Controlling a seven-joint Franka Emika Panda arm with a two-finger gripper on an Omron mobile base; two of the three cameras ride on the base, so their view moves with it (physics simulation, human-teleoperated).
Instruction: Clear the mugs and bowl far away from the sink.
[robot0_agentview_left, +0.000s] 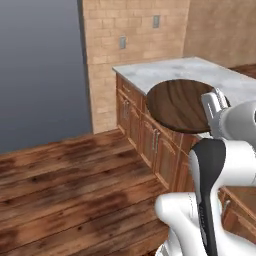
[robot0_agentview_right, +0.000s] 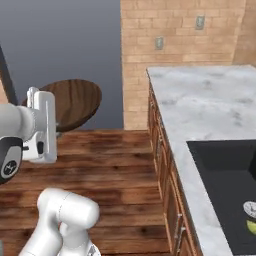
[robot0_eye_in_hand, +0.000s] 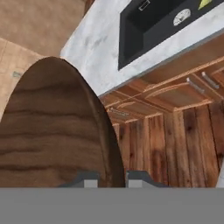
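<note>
Pincer: the gripper (robot0_eye_in_hand: 112, 178) is clamped on the rim of the bowl (robot0_eye_in_hand: 52, 131), one dark finger tip on either side of the thin wooden edge, the jaws nearly together.

Bowl: a wide, shallow, dark wood-grain dish, carried tilted and clear of any surface. It hangs out over the plank floor (robot0_agentview_left: 65, 185), well apart from the sink (robot0_agentview_right: 225, 175) and off the counter's edge. In the left base view the bowl (robot0_agentview_left: 182, 102) shows its broad face in front of the marble top; in the right base view the bowl (robot0_agentview_right: 72, 102) sits off to the side of the counter (robot0_agentview_right: 200, 105), beyond the white hand.

Handling: likely stiff, hard and fairly light for its width. The smooth finish looks slippery, and a pinch at one point of the rim leaves the whole dish levering on the fingers, so it could swing or slide if moved sharply. The rim is the only sensible hold; the walls are too shallow and broad.

Sink: a matte black basin sunk in the counter, with a round silver drain (robot0_eye_in_hand: 181, 16) and something yellow-green (robot0_agentview_right: 251, 227) lying in it, too cropped to name.

Cabinets: wooden doors (robot0_eye_in_hand: 175, 94) with slim handles run below the counter.
</note>
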